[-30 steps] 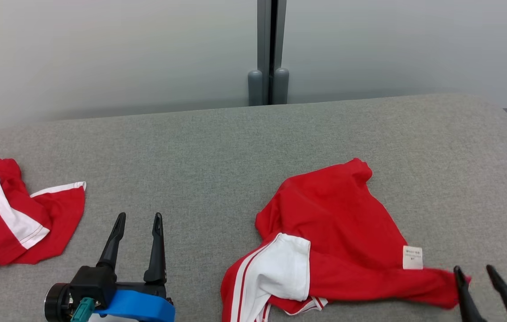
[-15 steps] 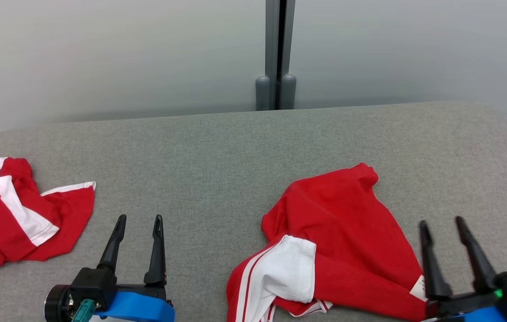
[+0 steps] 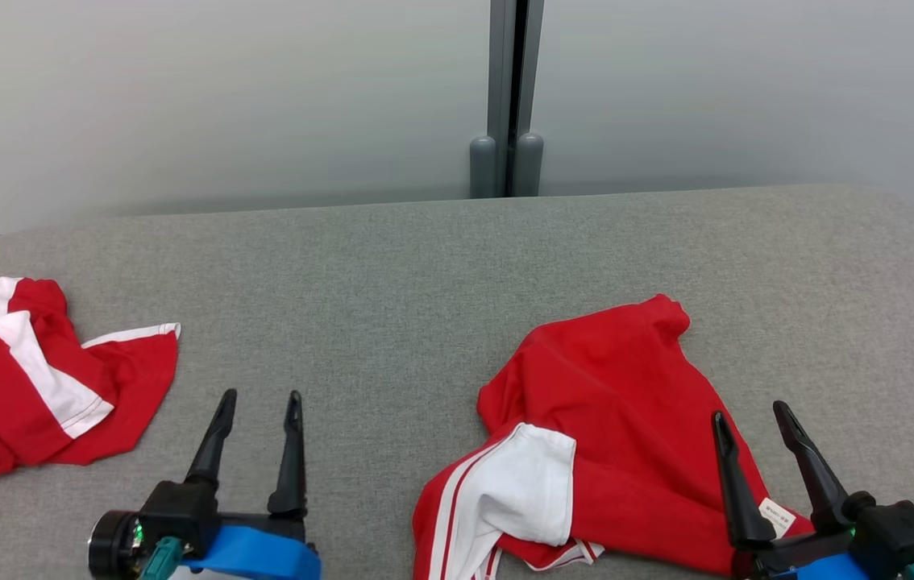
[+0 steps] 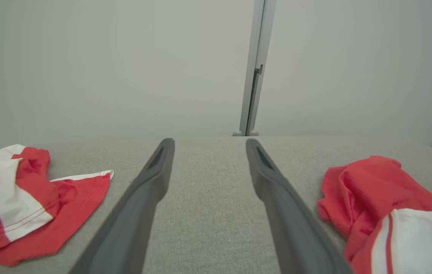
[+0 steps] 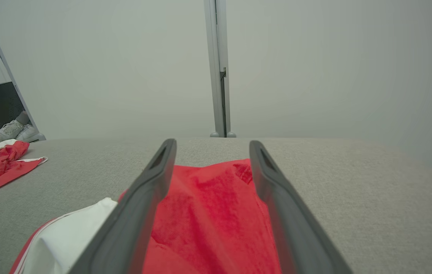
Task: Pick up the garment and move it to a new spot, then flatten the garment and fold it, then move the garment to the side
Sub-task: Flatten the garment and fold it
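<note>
A crumpled red garment (image 3: 618,403) with a white striped panel lies on the right half of the grey fabric table (image 3: 425,274). My right gripper (image 3: 749,412) stands open over its right edge, near the white label, with nothing between the fingers. In the right wrist view the red garment (image 5: 208,205) lies under and between the open right gripper's (image 5: 213,143) fingers. My left gripper (image 3: 260,395) is open and holds nothing, over bare table left of the garment. In the left wrist view the left gripper (image 4: 209,141) points across bare table, with the garment (image 4: 372,190) off to its right.
A second red and white garment (image 3: 38,379) lies bunched at the table's left end, also seen as a heap (image 4: 29,198) in the left wrist view. A grey post (image 3: 509,97) and a pale wall stand behind the table. A pair of shoes (image 5: 10,131) sits beyond the far left.
My right gripper has come up from the lower right corner to above the garment's right edge, fingers spread wider. The garment's stretched-out right corner has dropped back. The head view has shifted slightly.
</note>
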Robot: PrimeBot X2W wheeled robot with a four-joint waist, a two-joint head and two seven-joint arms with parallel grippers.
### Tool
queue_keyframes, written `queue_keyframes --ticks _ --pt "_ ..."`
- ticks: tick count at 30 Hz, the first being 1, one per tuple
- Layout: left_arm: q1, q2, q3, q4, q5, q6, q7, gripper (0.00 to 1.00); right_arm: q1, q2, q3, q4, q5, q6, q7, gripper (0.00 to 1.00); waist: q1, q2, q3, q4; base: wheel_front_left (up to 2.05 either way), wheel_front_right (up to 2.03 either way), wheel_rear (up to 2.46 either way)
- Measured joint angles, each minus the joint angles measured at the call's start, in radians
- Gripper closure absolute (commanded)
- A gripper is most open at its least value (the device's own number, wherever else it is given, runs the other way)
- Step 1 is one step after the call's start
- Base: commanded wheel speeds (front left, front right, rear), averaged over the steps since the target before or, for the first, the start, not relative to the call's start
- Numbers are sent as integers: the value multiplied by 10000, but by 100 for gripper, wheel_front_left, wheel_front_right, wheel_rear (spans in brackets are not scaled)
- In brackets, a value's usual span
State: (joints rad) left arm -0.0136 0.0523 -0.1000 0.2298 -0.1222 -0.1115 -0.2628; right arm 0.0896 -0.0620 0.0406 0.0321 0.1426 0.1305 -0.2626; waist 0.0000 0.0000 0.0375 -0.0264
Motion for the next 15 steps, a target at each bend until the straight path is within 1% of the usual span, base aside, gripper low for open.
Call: queue_keyframes --ticks 3,5,10,15 --pt "-274 4 -330 190 52 -42 -2 0 -46 -2 -25 107 0 0 0 0 0 0 13 -42 0 0 0" --pt "-380 13 -750 389 79 -102 -2 0 -47 -2 -25 186 -4 0 0 0 0 0 24 -68 0 0 0" --pt "-562 75 -2034 1112 23 -128 52 0 -83 -4 -13 336 4 0 0 0 0 0 96 -169 0 0 0" --pt "-614 253 -3511 1685 -337 -163 245 0 -174 -4 -52 443 46 0 -2 0 0 1 246 -288 0 0 0"
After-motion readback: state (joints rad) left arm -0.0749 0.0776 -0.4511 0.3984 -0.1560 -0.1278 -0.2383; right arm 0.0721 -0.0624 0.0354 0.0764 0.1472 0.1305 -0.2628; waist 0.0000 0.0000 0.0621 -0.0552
